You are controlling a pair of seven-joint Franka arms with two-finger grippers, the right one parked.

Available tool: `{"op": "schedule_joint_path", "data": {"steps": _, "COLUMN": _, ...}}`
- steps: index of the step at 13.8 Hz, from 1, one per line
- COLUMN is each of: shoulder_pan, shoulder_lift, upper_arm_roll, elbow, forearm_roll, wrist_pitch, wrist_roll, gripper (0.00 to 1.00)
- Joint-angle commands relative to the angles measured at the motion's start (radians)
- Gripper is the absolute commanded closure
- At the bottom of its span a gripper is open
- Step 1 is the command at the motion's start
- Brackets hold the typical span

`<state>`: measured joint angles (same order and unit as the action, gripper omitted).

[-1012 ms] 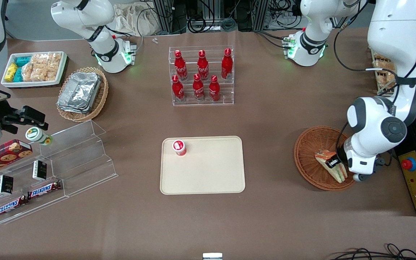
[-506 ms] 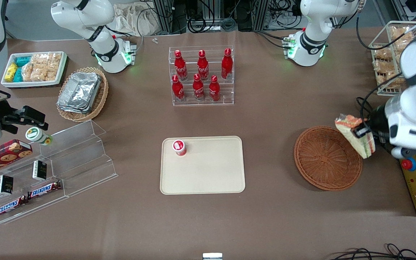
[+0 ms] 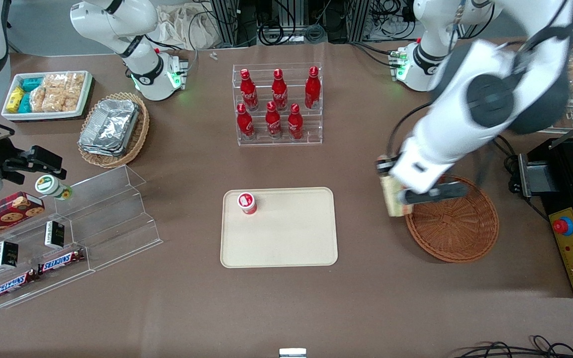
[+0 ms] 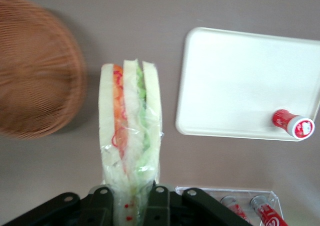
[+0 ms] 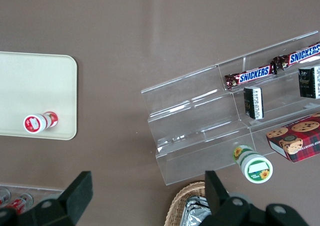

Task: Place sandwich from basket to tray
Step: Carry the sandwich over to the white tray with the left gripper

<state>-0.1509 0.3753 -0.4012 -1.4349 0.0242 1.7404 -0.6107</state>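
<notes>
My left gripper [image 3: 397, 195] is shut on the wrapped sandwich [image 3: 392, 199] and holds it in the air above the table, between the basket [image 3: 453, 226] and the tray [image 3: 286, 238]. In the left wrist view the sandwich [image 4: 130, 131] stands up from between the two fingers [image 4: 159, 201], showing pale bread with orange, green and red filling. The round reddish-brown basket [image 4: 35, 71] holds nothing. The beige tray [image 4: 240, 81] carries a small red and white jar [image 3: 247, 203], also seen in the left wrist view [image 4: 294, 123].
An acrylic rack of red bottles [image 3: 277, 104] stands farther from the front camera than the tray. An oval wicker basket of foil containers [image 3: 112, 129], a white snack tray [image 3: 47, 94] and a clear stepped stand [image 3: 67, 233] lie toward the parked arm's end. A black control box [image 3: 572, 248] lies beside the basket.
The gripper lifted the sandwich out of the basket, swung high toward the working arm's end, then moved across the basket toward the tray. The basket now holds nothing.
</notes>
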Motion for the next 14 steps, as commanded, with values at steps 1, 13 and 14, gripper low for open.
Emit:
{"op": "schedule_joint_path", "data": {"steps": 1, "shoulder_pan": -0.099, "shoulder_lift": 0.132, "upper_arm_roll": 0.002, "elbow": 0.007, "forearm_roll": 0.077, "wrist_pitch": 0.156, "wrist_roll": -0.056, "gripper": 1.0}}
{"op": "schedule_joint_path", "data": {"steps": 13, "shoulder_pan": -0.196, "shoulder_lift": 0.451, "upper_arm_roll": 0.008, "elbow": -0.007, "forearm_roll": 0.293, "wrist_pitch": 0.487, "wrist_roll": -0.124, "gripper": 0.88}}
{"op": "schedule_joint_path", "data": {"steps": 14, "shoulder_pan": -0.194, "shoulder_lift": 0.449, "upper_arm_roll": 0.008, "elbow": -0.007, "forearm_roll": 0.293, "wrist_pitch": 0.482, "wrist_roll": -0.129, "gripper": 0.36}}
